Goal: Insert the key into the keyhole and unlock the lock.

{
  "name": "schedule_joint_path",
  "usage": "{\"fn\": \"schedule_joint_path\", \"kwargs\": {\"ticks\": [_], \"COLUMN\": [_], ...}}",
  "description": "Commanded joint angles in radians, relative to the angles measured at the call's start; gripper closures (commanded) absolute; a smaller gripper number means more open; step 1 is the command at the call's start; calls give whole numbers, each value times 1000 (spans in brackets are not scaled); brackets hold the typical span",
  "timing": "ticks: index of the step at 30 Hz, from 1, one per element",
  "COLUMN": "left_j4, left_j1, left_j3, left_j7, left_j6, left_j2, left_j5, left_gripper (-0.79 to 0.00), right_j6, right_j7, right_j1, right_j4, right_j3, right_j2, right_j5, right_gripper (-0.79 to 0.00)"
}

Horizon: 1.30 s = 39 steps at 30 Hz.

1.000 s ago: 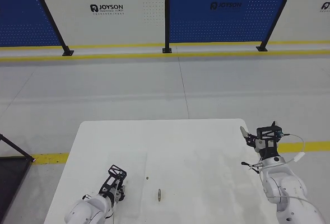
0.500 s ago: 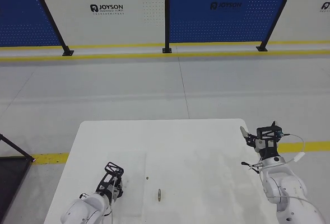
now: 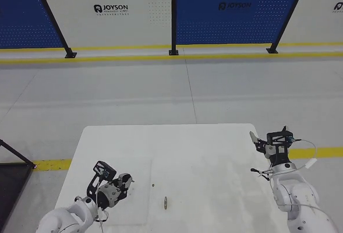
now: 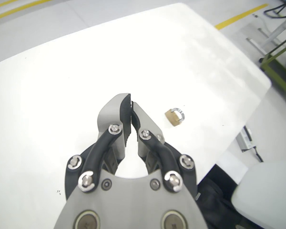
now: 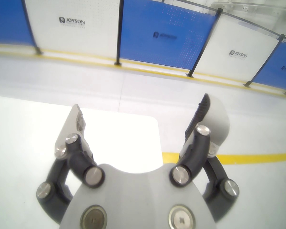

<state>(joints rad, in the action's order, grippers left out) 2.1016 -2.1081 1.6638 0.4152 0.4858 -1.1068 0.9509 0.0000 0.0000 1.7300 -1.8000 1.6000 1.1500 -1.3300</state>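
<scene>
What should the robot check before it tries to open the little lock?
1. The padlock lies free on the table: ok.
2. The left gripper is shut: ok.
3. The key is held between its pads: cannot tell.
4. The keyhole faces the left gripper: cannot tell, too small.
5. The right gripper is open, ready to hold the padlock: ok.
6. The right gripper is near the padlock: not ok, it hangs by the table's far right corner.

L gripper (image 4: pixel 131 102) fingertips together, arm front-left; R gripper (image 5: pixel 141 107) fingers wide apart, far right.
</scene>
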Motion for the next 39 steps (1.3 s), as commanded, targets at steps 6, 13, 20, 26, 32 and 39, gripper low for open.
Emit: {"fn": "schedule_joint_path", "kwargs": {"ticks": [6,13,20,26,32,39], "left_j4": [-30,-35,-35,-35,-35,-35], "left_j1": [-35,-37,-37,-37,-37,-37], "left_j3": [55,60,60,60,60,60], "left_j7": [-150,-159,-159,-159,-159,-159], "left_j6": [160,173,173,173,173,173], "left_j2": [4,5,5,5,5,5], "left_j5": [-118,-122,-122,-122,-122,-122], "left_gripper": [0,0,0,0,0,0], "right_j6": [-55,-245,-404,-435,-292,-189], "right_j7": [19,36,65,103,179,221], "right_j1": [69,173,163,100,37,-31], "right_j4": [-115,-243,-207,-102,29,134], "right_j3": [-58,-260,-493,-641,-736,-822], "right_j2": [0,-2,5,23,54,87], "right_j5": [-111,-291,-409,-414,-378,-358], "right_gripper": [-785,-785,-785,-785,-785,-606]}}
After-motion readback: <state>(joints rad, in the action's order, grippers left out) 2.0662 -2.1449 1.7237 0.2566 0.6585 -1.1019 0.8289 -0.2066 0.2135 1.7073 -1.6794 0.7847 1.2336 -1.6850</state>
